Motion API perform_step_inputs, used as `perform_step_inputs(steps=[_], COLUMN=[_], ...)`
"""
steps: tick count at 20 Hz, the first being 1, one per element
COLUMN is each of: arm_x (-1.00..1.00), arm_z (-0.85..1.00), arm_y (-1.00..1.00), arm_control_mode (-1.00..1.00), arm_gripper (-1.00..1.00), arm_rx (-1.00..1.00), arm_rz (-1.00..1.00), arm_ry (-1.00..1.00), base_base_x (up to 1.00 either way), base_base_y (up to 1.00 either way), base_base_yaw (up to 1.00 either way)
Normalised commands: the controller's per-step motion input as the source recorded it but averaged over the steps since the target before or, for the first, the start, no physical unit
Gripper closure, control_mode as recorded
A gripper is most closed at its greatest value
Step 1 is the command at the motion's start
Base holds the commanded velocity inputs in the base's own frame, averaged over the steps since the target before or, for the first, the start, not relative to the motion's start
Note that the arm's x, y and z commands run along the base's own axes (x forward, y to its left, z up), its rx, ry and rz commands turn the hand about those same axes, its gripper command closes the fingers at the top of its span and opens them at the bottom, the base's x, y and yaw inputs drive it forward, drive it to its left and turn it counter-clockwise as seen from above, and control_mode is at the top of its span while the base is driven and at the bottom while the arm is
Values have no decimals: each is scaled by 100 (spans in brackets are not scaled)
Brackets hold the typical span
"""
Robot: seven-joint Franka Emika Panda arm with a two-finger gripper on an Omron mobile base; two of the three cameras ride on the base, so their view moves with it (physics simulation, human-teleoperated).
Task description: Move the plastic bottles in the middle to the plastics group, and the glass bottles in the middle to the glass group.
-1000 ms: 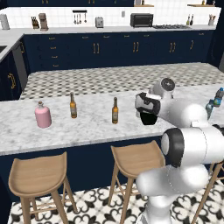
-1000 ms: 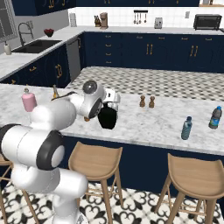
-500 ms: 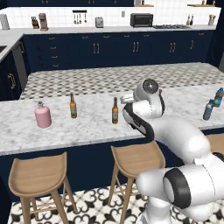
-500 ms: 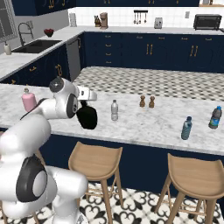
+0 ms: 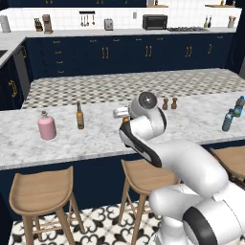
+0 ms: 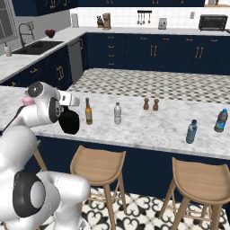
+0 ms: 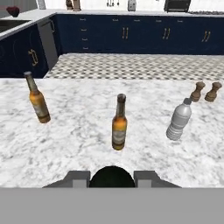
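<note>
On veined marble [image 7: 78,144], slim brown bottle [image 7: 119,123]

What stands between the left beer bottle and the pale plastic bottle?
A second beer bottle, upright, apart from both the left beer bottle and the plastic bottle. The hand view shows it.

Obstacles on the marble counter [image 6: 148,130]: a brown beer bottle [image 7: 119,123] stands upright near the middle, with a pale grey plastic bottle [image 7: 179,120] beside it, the two apart with open marble between them. Two small wooden shakers [image 7: 205,92] stand close together behind the plastic bottle, toward the far edge. A second brown beer bottle [image 7: 37,99] and a pink bottle [image 5: 47,126] stand toward the left end, apart from each other. Two blue-capped bottles [image 6: 205,126] occupy the right end. The near edge strip lies open. Wooden stools [image 6: 99,164] stand below the near edge.
</note>
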Motion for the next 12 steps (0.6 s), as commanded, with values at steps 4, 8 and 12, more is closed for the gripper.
perform_step_inputs(steps=[4, 8, 12], arm_x=[0, 0, 5], arm_z=[0, 0, 0], arm_y=[97, 100, 98], arm_control_mode=[-100, -100, -100], arm_gripper=[100, 100, 100], arm_rx=[8, 4, 0], arm_rz=[11, 10, 9], arm_ry=[0, 1, 0], base_base_x=[0, 0, 0], base_base_y=[0, 0, 0], base_base_yaw=[0, 0, 0])
